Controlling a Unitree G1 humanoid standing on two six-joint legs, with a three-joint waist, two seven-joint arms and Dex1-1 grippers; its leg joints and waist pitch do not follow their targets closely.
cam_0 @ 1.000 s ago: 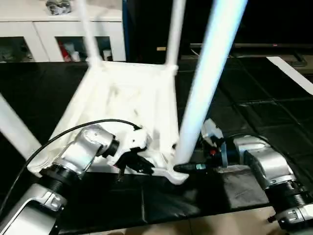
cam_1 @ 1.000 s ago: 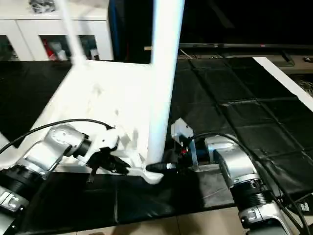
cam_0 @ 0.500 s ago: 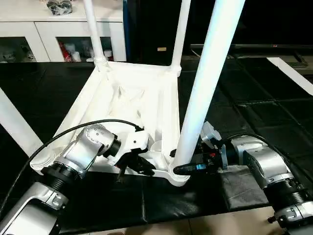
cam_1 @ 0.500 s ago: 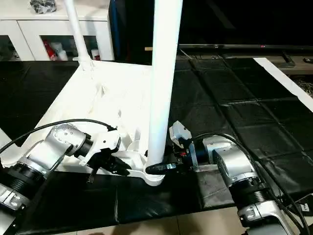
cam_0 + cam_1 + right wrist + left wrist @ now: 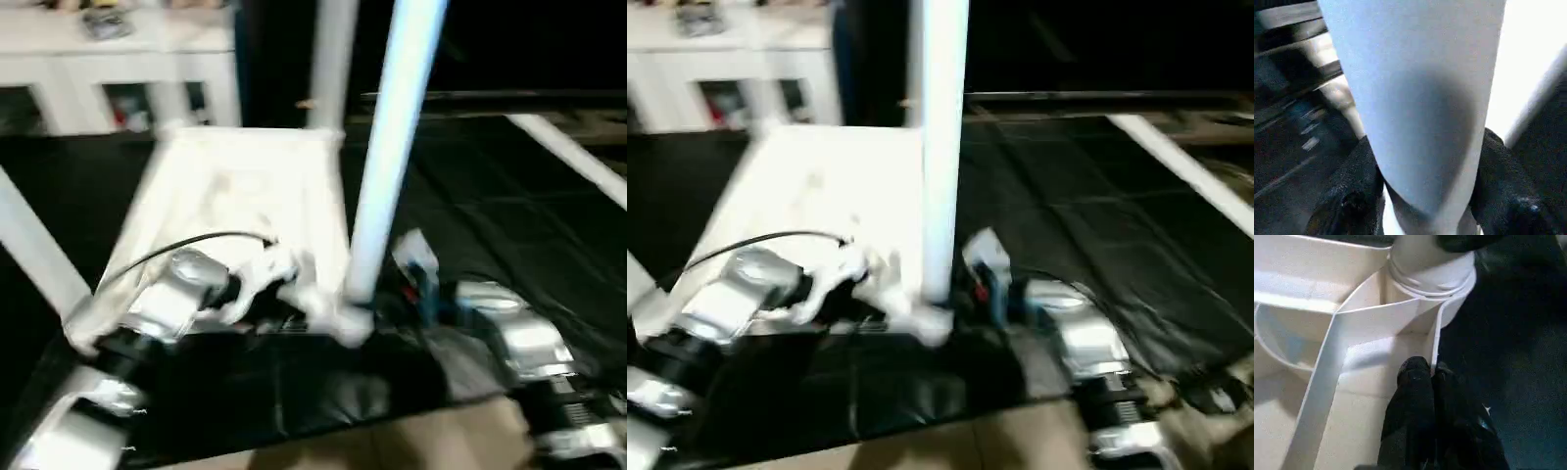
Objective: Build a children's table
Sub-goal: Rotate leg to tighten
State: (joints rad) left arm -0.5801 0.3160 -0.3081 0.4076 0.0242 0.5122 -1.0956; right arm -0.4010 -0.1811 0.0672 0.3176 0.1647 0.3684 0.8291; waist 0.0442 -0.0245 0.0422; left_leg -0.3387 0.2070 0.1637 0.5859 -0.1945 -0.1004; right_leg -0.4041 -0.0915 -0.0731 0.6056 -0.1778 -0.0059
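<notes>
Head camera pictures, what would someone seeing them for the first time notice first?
The tall white leg rising from the near corner of the upturned white tabletop on the black mat stands out first. The right gripper has its jaws on either side of that leg low down, and the left gripper, jaws shut, pinches the tabletop's thin rim by the same corner socket. A white cabinet stands behind.

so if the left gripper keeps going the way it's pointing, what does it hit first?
Likely the tabletop's corner socket holding the near leg. The left gripper, shut on the thin rim wall, points along that wall toward the socket; depth is unclear.
</notes>
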